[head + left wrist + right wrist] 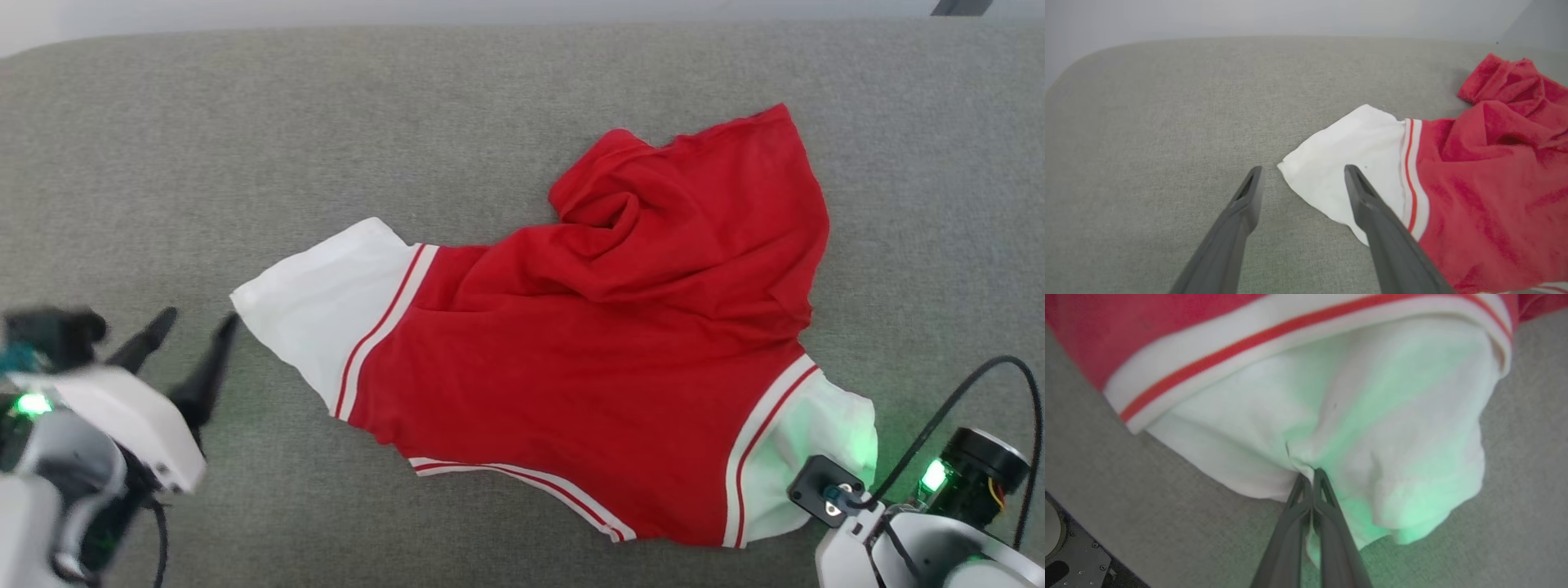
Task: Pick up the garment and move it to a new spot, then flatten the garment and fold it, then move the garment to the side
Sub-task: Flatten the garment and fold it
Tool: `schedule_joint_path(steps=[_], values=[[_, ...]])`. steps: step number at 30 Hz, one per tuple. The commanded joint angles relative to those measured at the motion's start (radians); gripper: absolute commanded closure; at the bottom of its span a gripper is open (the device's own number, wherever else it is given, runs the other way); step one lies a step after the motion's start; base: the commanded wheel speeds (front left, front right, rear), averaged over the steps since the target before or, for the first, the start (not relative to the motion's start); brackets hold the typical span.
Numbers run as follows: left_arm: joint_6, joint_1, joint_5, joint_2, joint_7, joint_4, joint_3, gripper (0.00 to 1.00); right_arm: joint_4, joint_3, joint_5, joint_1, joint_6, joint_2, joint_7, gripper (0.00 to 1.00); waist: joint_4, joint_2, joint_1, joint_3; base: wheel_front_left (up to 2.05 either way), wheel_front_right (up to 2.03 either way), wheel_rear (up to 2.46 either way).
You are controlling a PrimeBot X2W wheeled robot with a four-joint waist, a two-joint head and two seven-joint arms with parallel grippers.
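While my right gripper clenches the garment at lower right, my left gripper stands open at lower left.

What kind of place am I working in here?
Probably a home-like indoor room, though that's not certain. The work surface is a grey upholstered cushion with a rounded corner, like a sofa or bed. A plain pale wall stands behind it, and a red shirt lies crumpled on it.

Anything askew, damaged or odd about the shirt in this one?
The garment lies crumpled, not flat: its far end is bunched into deep folds. The right gripper is shut on its near white sleeve. No damage shows.
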Motion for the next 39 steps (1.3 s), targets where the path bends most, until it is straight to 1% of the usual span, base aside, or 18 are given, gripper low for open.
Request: schedule_joint_path(steps=[1,3,4,6,7,9,11,14,17,23,26,27,28,29,30,33,39], values=[[0.003,-0.032,-0.085,0.003,0.09,0.014,0.0,0.0,0.034,0.015,-0.006,-0.02,-0.006,0.024,0.007,1.0,-0.007,-0.0001,0.0,0.006,0.0,0.0,0.0],[0.002,-0.058,-0.165,0.046,0.244,0.035,-0.004,0.0,0.039,0.027,-0.007,-0.034,-0.006,0.027,0.009,1.0,-0.012,-0.0001,0.0,0.012,0.0,0.0,0.0],[0.007,-0.076,-0.212,0.056,0.321,0.047,-0.005,0.0,0.042,0.031,-0.007,-0.041,-0.006,0.028,0.011,1.0,-0.014,-0.0001,0.0,0.016,0.0,0.0,0.0],[0.026,-0.109,-0.289,0.057,0.463,0.072,-0.012,0.0,0.049,0.043,-0.006,-0.05,-0.006,0.028,0.017,1.0,-0.016,-0.0001,0.0,0.022,0.0,0.0,0.0],[0.033,-0.128,-0.325,0.062,0.52,0.081,-0.013,0.0,0.051,0.048,-0.007,-0.056,-0.006,0.03,0.019,1.0,-0.018,-0.0001,0.0,0.026,0.0,0.0,0.0],[0.052,-0.158,-0.368,0.066,0.598,0.112,-0.012,0.0,0.055,0.058,-0.006,-0.069,-0.006,0.038,0.02,1.0,-0.025,-0.0001,0.0,0.034,0.0,0.0,0.0],[0.062,-0.188,-0.387,0.062,0.636,0.14,-0.016,0.0,0.059,0.067,-0.005,-0.083,-0.006,0.044,0.021,1.0,-0.033,-0.0001,0.0,0.042,0.0,0.0,0.0],[0.077,-0.233,-0.41,0.048,0.659,0.194,-0.011,0.0,0.065,0.078,-0.006,-0.104,-0.006,0.05,0.024,1.0,-0.048,-0.0001,0.0,0.053,0.0,0.0,0.0],[0.075,-0.263,-0.412,0.041,0.673,0.245,-0.021,0.0,0.072,0.084,-0.005,-0.119,-0.007,0.052,0.021,1.0,-0.059,-0.0001,0.0,0.063,0.0,0.0,0.0],[0.052,-0.29,-0.445,0.008,0.68,0.322,-0.03,0.0,0.079,0.083,-0.004,-0.128,-0.007,0.058,0.017,1.0,-0.075,-0.0001,0.0,0.076,0.0,0.0,0.0],[0.039,-0.304,-0.459,-0.014,0.664,0.362,-0.03,0.0,0.085,0.074,-0.009,-0.127,-0.007,0.062,0.012,1.0,-0.081,-0.0001,0.0,0.08,0.0,0.0,0.0],[0.035,-0.309,-0.475,-0.024,0.659,0.379,-0.023,0.47,0.086,0.069,-0.011,-0.127,-0.008,0.064,0.009,1.0,-0.084,-0.0001,0.0,0.08,0.0,0.0,0.0],[0.032,-0.312,-0.485,-0.031,0.659,0.393,-0.02,0.64,0.087,0.064,-0.011,-0.125,-0.008,0.066,0.008,1.0,-0.086,-0.0001,0.0,0.08,0.0,0.0,0.0],[0.026,-0.314,-0.492,-0.033,0.66,0.405,-0.022,0.97,0.087,0.057,-0.012,-0.124,-0.008,0.068,0.006,1.0,-0.088,-0.0001,0.0,0.078,0.0,0.0,0.0],[0.023,-0.315,-0.494,-0.032,0.655,0.414,-0.025,1.0,0.085,0.049,-0.016,-0.123,-0.008,0.069,0.003,1.0,-0.089,-0.0001,0.0,0.076,0.0,0.0,0.0],[0.012,-0.319,-0.505,-0.03,0.642,0.431,-0.023,1.0,0.08,0.028,-0.02,-0.119,-0.01,0.073,-0.003,1.0,-0.093,-0.0001,0.0,0.065,0.0,0.0,0.0],[0.002,-0.299,-0.515,-0.013,0.563,0.416,-0.004,1.0,0.055,-0.05,-0.032,-0.102,-0.012,0.092,-0.049,1.0,-0.101,-0.0001,0.0,0.032,0.0,0.0,0.0]])
